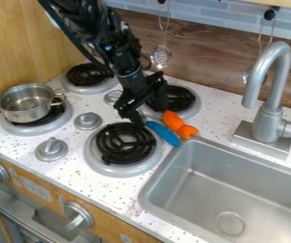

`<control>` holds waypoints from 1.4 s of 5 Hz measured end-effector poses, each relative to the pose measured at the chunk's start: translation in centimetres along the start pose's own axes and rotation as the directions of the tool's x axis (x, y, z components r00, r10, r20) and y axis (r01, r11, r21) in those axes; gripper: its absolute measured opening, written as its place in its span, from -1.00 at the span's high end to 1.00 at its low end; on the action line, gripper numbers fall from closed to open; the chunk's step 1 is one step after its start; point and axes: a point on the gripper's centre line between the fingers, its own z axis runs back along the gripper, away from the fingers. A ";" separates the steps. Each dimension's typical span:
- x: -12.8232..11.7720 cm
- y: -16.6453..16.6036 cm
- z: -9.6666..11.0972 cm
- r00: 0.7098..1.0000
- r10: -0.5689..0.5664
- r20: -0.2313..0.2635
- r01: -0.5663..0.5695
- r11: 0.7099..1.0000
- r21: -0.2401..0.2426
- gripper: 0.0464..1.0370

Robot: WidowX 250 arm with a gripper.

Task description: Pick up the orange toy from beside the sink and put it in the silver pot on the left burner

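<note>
One blue toy [163, 133], one orange toy [180, 125] between spread pincer [150, 116] and sink rim [163, 167].

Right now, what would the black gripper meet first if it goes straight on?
Probably the blue toy, just beyond the gripper; but depth is unclear, so maybe the counter first.

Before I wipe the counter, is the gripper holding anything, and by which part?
Nothing appears held; the open gripper is close to the ends of the blue toy and orange toy.
</note>
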 end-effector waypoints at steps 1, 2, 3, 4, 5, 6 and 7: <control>-0.5 -0.3 0.2 0.999 -0.042 -0.003 0.042 0.999 -0.005 -0.93; -0.9 -1.1 0.4 0.997 -0.075 -0.012 0.075 0.997 -0.011 -0.93; -1.2 -2.2 -1.3 0.994 -0.106 -0.038 0.107 0.994 0.007 -0.93; -1.5 -3.4 -2.6 0.987 -0.155 -0.049 0.157 0.987 0.024 -0.93; -1.6 -4.1 -3.0 0.982 -0.185 -0.045 0.186 0.982 0.023 -0.93; -1.9 -4.8 -3.7 0.975 -0.219 -0.036 0.219 0.976 0.009 -0.93; -2.6 -4.8 -5.0 0.970 -0.234 -0.064 0.236 0.971 0.027 -0.93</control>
